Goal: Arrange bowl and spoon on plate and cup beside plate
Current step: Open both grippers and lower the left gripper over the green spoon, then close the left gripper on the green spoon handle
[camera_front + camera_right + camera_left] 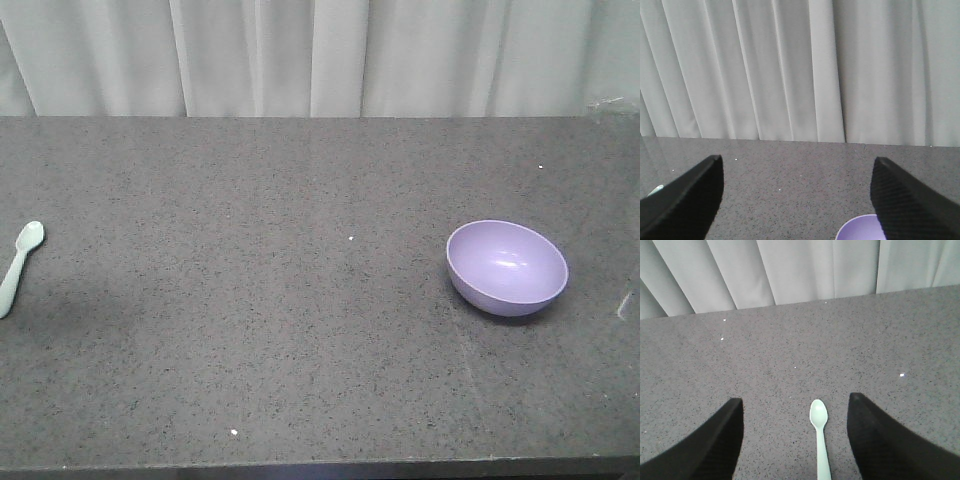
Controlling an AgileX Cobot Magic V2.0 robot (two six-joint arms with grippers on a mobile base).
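A lavender bowl (507,267) sits on the right side of the dark speckled table, upright on its base. Its rim also shows in the right wrist view as the bowl (860,229), just inside the right finger. The right gripper (797,165) is open, high above the table, with nothing between its fingers. A mint-green spoon (18,266) lies at the table's far left edge. In the left wrist view the spoon (820,437) lies between the wide-apart fingers of the open left gripper (796,405), nearer the right finger. Plate and cup are out of view.
A pale pleated curtain (320,55) hangs behind the table's far edge. The table's front edge (320,466) runs along the bottom of the front view. Neither arm shows in the front view.
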